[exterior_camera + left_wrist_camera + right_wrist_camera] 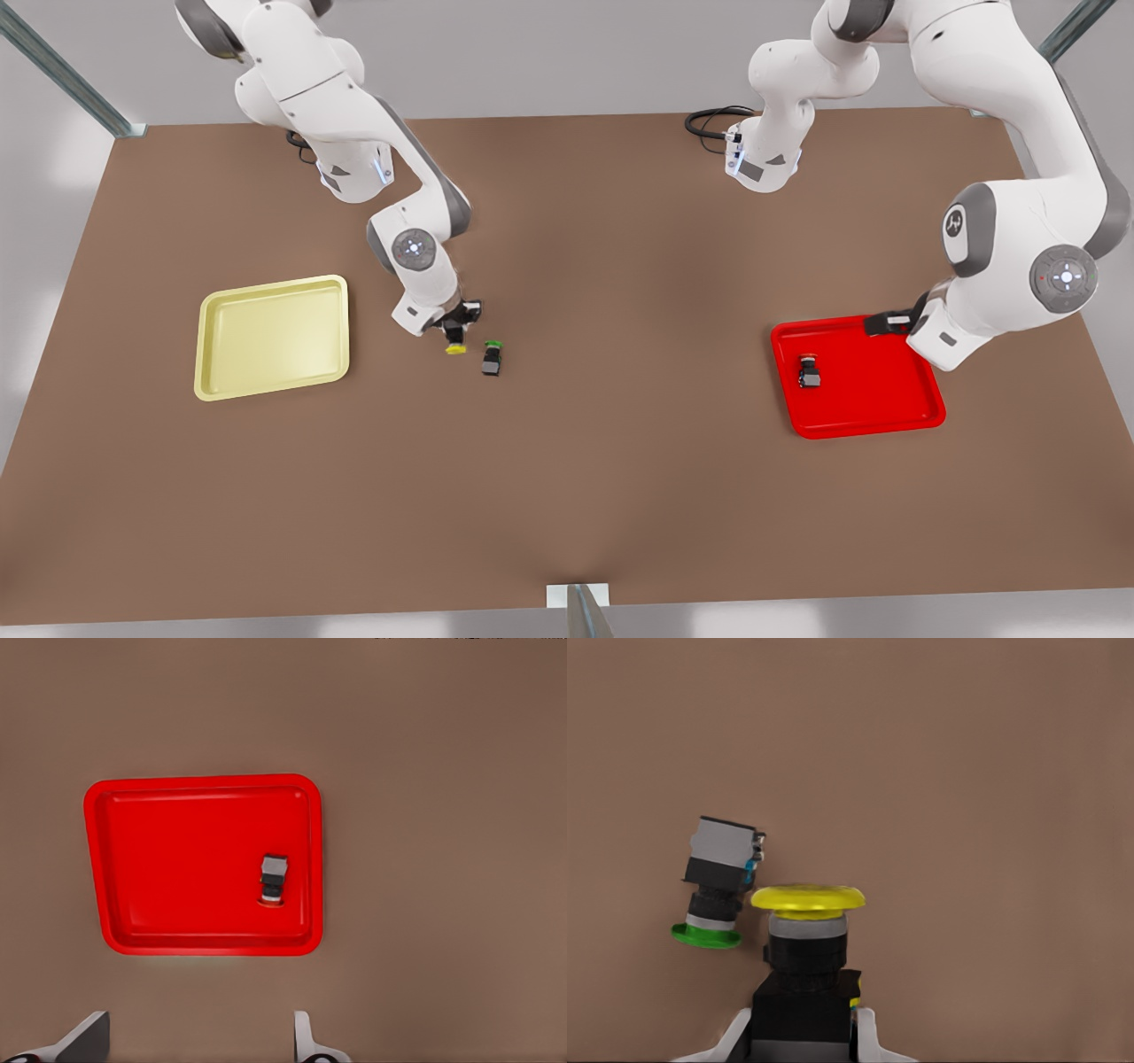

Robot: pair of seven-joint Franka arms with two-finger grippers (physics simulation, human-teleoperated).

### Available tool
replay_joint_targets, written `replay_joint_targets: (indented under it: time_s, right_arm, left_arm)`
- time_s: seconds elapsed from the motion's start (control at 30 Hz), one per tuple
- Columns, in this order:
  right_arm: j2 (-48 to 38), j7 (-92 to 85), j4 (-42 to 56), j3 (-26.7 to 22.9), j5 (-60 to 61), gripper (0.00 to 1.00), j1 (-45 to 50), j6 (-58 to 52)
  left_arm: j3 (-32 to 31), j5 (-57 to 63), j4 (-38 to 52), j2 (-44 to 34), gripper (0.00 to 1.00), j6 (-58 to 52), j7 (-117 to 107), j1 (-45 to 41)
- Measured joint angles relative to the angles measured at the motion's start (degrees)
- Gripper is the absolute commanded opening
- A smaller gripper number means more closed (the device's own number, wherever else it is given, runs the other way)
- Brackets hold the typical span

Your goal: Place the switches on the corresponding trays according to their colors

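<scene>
Right gripper [454,335] clamps yellow switch [807,930] by body, beside green switch [718,884], bound for yellow tray [272,337]. Left gripper [195,1041] spread above red tray [204,864]; red switch [274,878] lies inside, delivered.

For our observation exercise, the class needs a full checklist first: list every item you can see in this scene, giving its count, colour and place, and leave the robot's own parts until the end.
table: one, brown, under everything.
yellow tray: one, pale yellow, on the front view's left, nothing in it.
red tray: one, bright red, on the front view's right.
red-capped switch: one, dark body, lying in the red tray.
yellow-capped switch: one, dark body, gripped near mid-table.
green-capped switch: one, grey body, lying on the table beside the yellow-capped one.
right gripper: shut on the yellow-capped switch.
left gripper: open, above the table beside the red tray.
</scene>
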Motion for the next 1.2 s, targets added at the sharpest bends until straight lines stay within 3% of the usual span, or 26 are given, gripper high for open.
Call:
replay_joint_targets:
  time_s: [0.13,0.33,0.37,0.4,0.7,0.73,0.8,0.87,0.93,1.03,1.17,1.2]
  right_arm:
    - [-4.8,-11.83,-5.45,0.27,-7.46,0.52,-13.89,-0.1]
    - [-10.1,-35.06,-11.59,0.38,-12.71,0.52,-34.76,-0.39]
    - [-10.11,-36.02,-11.91,0.42,-13.74,0.58,-36.9,-0.39]
    - [-10.06,-36.09,-12.51,0.36,-14.76,1.0,-38.47,-0.4]
    - [-9.63,-36.66,-12.37,0.34,-15.15,1.0,-31.38,-0.31]
    - [-9.29,-36.22,-10.01,2.38,-15.02,1.0,-33.91,-1.1]
    - [-6.11,-26.51,9.6,12.94,-11.73,1.0,-39.85,-26.03]
    - [-4.23,-21.77,27.81,15.01,-7.52,1.0,-28.01,-44.2]
    - [-2.53,-19.85,42.03,14.93,-7.59,1.0,-30.78,-56.14]
    - [-5.44,-19.88,47.38,15.47,-7.13,1.0,-30.46,-61.3]
    - [-6.24,-19.79,47.38,16.06,-6.72,1.0,-31.65,-61.4]
    - [-6.44,-19.79,47.3,16.22,-6.72,1.0,-31.54,-61.65]
  left_arm:
    - [0.0,-1.09,1.43,3.03,1.0,2.88,1.01,1.77]
    - [-1.66,-3.84,1.04,5.83,1.0,-2.26,7.12,1.14]
    - [-1.67,-4.03,1.06,5.91,1.0,-2.2,7.18,1.24]
    - [-1.66,-4.18,0.97,6.1,1.0,-2.23,7.18,1.87]
    - [-3.3,-4.64,2.89,6.96,1.0,0.57,6.66,1.6]
    - [-3.25,-4.91,2.7,7.2,1.0,3.38,7.04,2.06]
    - [-3.33,-5.37,2.72,7.06,1.0,3.81,7.09,1.62]
    - [-3.33,-5.6,2.9,6.93,1.0,3.83,7.09,1.67]
    - [-3.78,-5.76,2.9,6.98,1.0,3.92,7.01,0.91]
    - [-4.21,-5.85,2.93,6.36,1.0,3.69,7.08,0.96]
    - [-4.47,-5.88,3.2,6.24,1.0,3.81,7.01,1.23]
    - [-4.41,-5.76,6.79,6.12,1.0,3.42,7.19,1.13]
